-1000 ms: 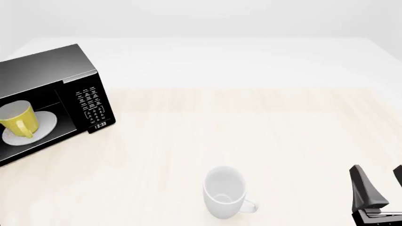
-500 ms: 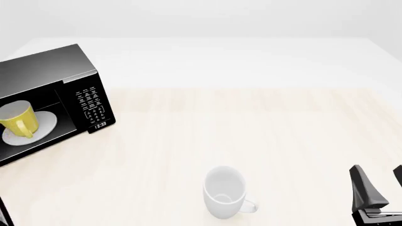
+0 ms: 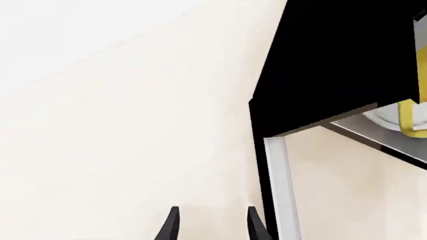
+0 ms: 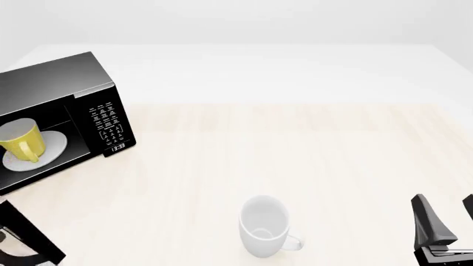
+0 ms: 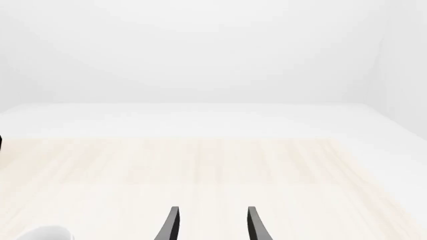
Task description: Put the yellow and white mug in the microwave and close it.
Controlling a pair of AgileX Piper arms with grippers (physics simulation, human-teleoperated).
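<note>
With the yellow and white mug (image 4: 20, 140) already seated on the round white turntable plate (image 4: 53, 148) inside the microwave (image 4: 63, 88) at the upper left of the front view, the placing step is judged done and only the closing of the door is left. The microwave door (image 3: 333, 60) is seen swung open in the left wrist view, its pale edge standing just beside the left gripper (image 3: 212, 225), whose fingers are parted with nothing held between them. A dark shape at the lower left corner of the front view appears to be that same door or the left arm; which of the two cannot be told. The next move is judged to call for the left gripper to be brought against the outer face of the door and the door pushed round until it meets the cabinet, with care that the microwave is not shoved along the table (image 4: 296, 144). The right gripper (image 5: 212, 225) is parked at the lower right of the front view, likewise spread and empty. Counted: one microwave, one yellow and white mug, one larger white mug (image 4: 265, 226) lying well apart at lower centre, and two grippers.
</note>
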